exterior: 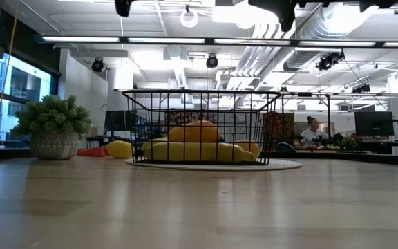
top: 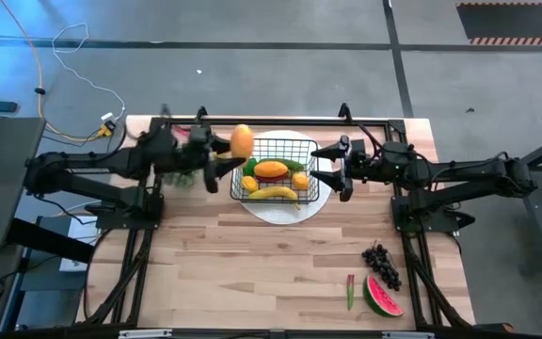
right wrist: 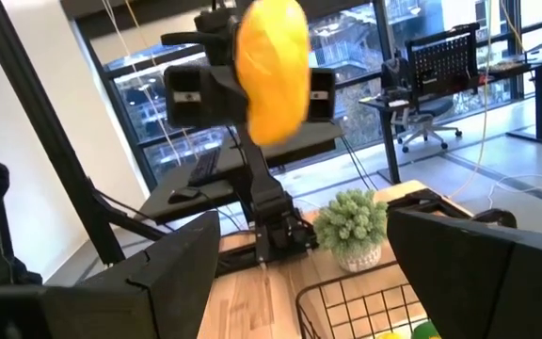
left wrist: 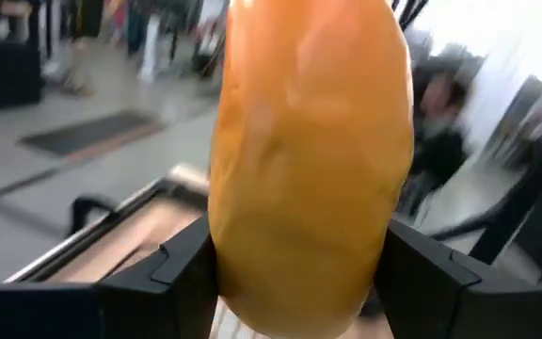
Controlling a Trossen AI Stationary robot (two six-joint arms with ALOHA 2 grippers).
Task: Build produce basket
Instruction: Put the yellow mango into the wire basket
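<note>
1. Risk, drop outside: the left tool holds an orange mango up in the air, over the basket's 9 o'clock rim in the high view. Released here, the mango would likely strike the wire rim and roll onto the worktop.
2. Risk, slip: the mango is smooth and rounded and bulges well past the fingers in the left wrist view. A quick swing could work it loose.
3. Risk, crowding: the basket already holds a banana, a second mango, lemons and something green. A piece dropped from height could bounce off these.
4. Risk, collision: the right tool hangs just beside the basket's 3 o'clock rim. Both arms closing on the basket together could meet over it.
5. Left tool: clamped on the mango, one finger on each flank, touching nothing else.
6. Right tool: fingers spread wide, empty, clear of the wire.
7. Basket: on a round white plate at 12 o'clock on the worktop, centred between the arms.
8. Still out: dark grapes, watermelon slice and a small red-and-green piece, at 5 o'clock on the worktop.
</note>
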